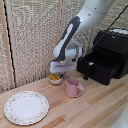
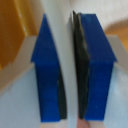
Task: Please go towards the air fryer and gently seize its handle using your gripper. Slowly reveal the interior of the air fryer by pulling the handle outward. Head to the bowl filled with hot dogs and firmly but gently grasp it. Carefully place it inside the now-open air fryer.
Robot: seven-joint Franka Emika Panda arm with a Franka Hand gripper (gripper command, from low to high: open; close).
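My gripper point(image 1: 57, 74) is clamped on the rim of the bowl point(image 1: 55, 79) of hot dogs point(image 1: 53, 77), near the table's point(image 1: 95, 107) back edge, beside the pink cup point(image 1: 74, 87).

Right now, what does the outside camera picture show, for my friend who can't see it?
A white robot arm lowers its tool onto a small bowl of yellow food on a wooden table. A pink cup sits beside the bowl, a black air fryer with its drawer pulled out stands behind, and a patterned plate lies nearer.
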